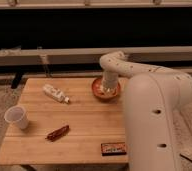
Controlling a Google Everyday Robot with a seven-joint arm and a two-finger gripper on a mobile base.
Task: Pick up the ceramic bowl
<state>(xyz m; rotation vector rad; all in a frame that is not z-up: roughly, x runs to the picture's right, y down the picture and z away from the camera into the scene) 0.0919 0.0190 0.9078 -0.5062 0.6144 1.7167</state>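
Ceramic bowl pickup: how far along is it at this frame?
Approach isn't done: the hand is above the ceramic bowl, near the far edge of the table. Underway: opening the gripper. Left: the grip and the lift, since the bowl appears to rest on the table.

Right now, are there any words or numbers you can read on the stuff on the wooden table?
Nothing can be read.
Flat dark box with orange label: print too blurred.
White tube lying on its side: label too blurred.
Glossy orange-brown ceramic bowl, with the gripper above it: no marks show.
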